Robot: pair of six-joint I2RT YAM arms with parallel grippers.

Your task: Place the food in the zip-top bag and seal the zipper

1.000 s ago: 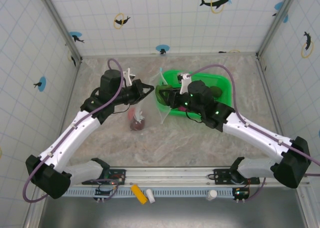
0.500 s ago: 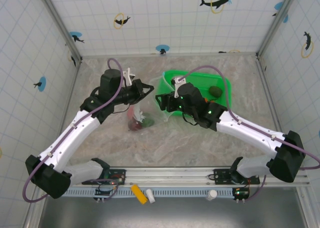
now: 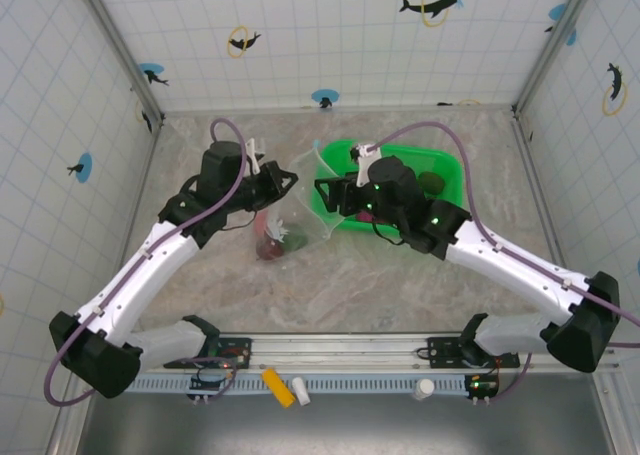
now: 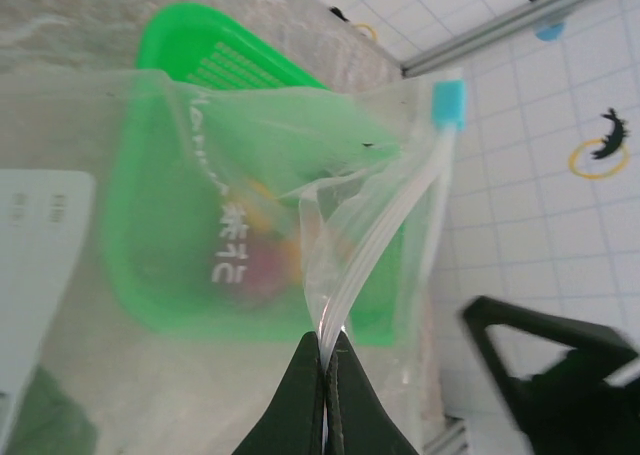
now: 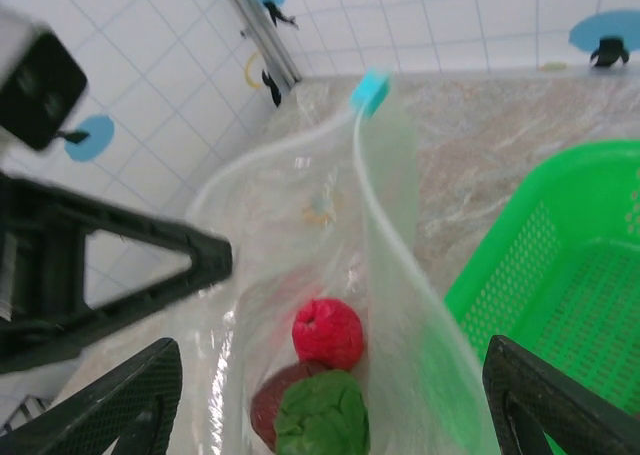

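The clear zip-top bag [image 3: 306, 203] hangs open between my two grippers. My left gripper [image 4: 327, 343] is shut on the zipper [image 4: 385, 225], whose blue end [image 4: 449, 103] points away from it. My right gripper [image 5: 330, 395] is open above the bag's mouth, nothing between its fingers [image 5: 130, 400]. In the bag lie three pieces of food: a red ball [image 5: 328, 332], a leafy green piece [image 5: 322, 415] and a maroon piece [image 5: 262, 407]. From above, the left gripper [image 3: 285, 181] holds the bag's top edge and the right gripper [image 3: 322, 197] faces it.
The green basket [image 3: 340, 218] stands right of the bag, under my right arm, with a dark green piece of food [image 3: 430, 182] in it. The enclosure's tiled walls ring the marble table [image 3: 340, 275]. Small yellow and white items [image 3: 280, 387] lie on the front rail.
The right gripper opened and let a green piece fall into the bag, then drew back toward the basket. The left gripper kept its hold and shifted slightly left.
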